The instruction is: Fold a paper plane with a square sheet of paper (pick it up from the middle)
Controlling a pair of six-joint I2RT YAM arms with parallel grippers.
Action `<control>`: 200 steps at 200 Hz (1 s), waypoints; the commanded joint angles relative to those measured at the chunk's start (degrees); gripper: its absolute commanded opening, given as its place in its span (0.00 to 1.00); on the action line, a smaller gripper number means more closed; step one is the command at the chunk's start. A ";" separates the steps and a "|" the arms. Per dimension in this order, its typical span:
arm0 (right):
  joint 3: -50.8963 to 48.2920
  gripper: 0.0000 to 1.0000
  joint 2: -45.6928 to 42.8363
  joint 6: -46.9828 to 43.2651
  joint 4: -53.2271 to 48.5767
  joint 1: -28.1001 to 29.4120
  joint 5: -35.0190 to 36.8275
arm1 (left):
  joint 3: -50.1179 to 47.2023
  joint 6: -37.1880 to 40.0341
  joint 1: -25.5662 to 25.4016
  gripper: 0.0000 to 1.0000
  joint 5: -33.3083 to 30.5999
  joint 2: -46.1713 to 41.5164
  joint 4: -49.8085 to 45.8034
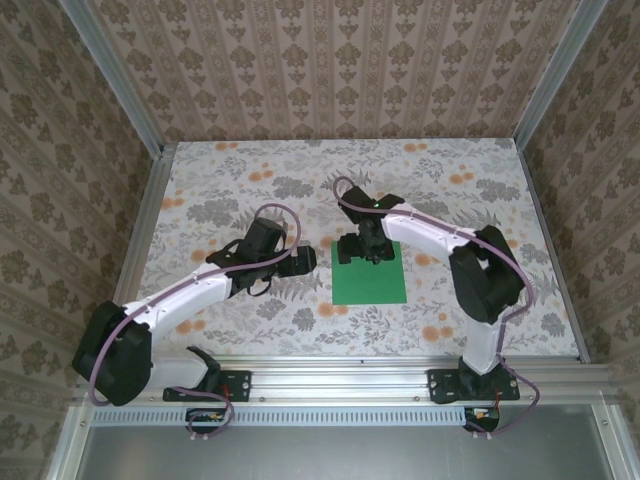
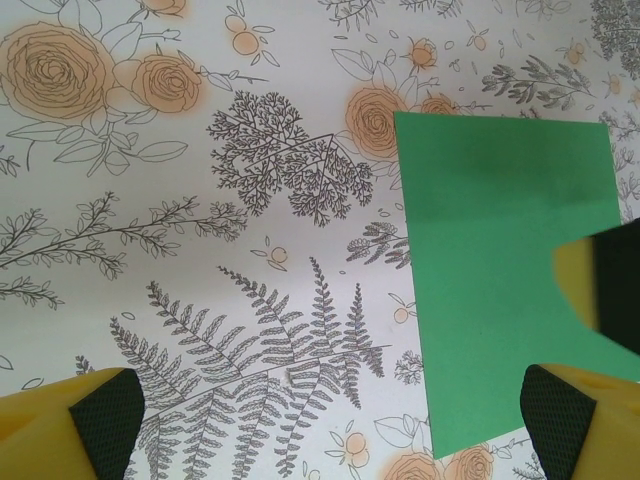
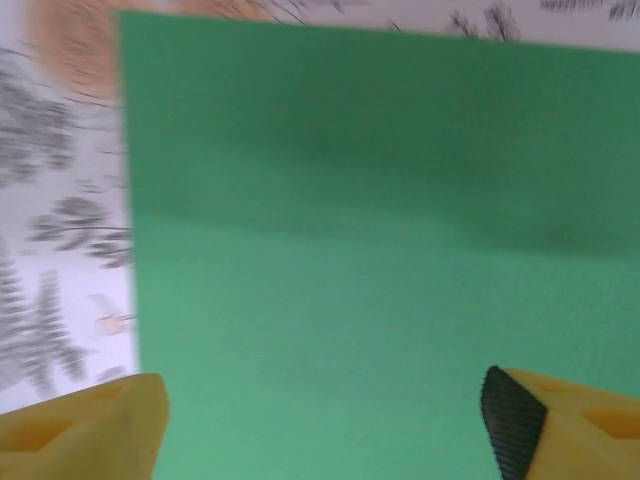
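The square sheet of paper (image 1: 369,274) is bright green and lies flat on the floral tabletop, near the middle. My right gripper (image 1: 365,252) hangs over its far edge, fingers spread wide; in the right wrist view the green sheet (image 3: 380,220) spans the gap between the yellow fingers (image 3: 90,425), nothing pinched. My left gripper (image 1: 305,260) sits just left of the sheet, open. In the left wrist view the sheet (image 2: 500,260) lies to the right, with a yellow finger of the right gripper (image 2: 585,285) over its right edge and the left fingertips (image 2: 105,415) above bare tabletop.
The floral tabletop (image 1: 250,180) is walled by patterned panels at the back and sides. An aluminium rail (image 1: 330,375) runs along the near edge, where both arm bases are bolted.
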 commanded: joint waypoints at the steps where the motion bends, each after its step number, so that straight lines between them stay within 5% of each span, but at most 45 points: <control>1: 0.63 0.89 2.48 0.03 -2.95 -0.14 4.00 | 0.39 -0.46 -0.39 1.00 -0.41 -0.77 -0.96; 113: -6.20 0.96 8.16 0.50 2.70 -0.18 -0.52 | 1.17 0.17 -0.30 1.00 0.83 1.25 -0.54; 169: -8.04 0.90 8.81 0.68 3.26 -0.18 -1.02 | 0.95 0.14 -0.30 1.00 0.88 1.25 -0.61; 200: -5.10 0.75 5.44 0.00 1.27 -0.17 -1.85 | 0.93 0.16 -0.30 1.00 0.85 1.34 -0.70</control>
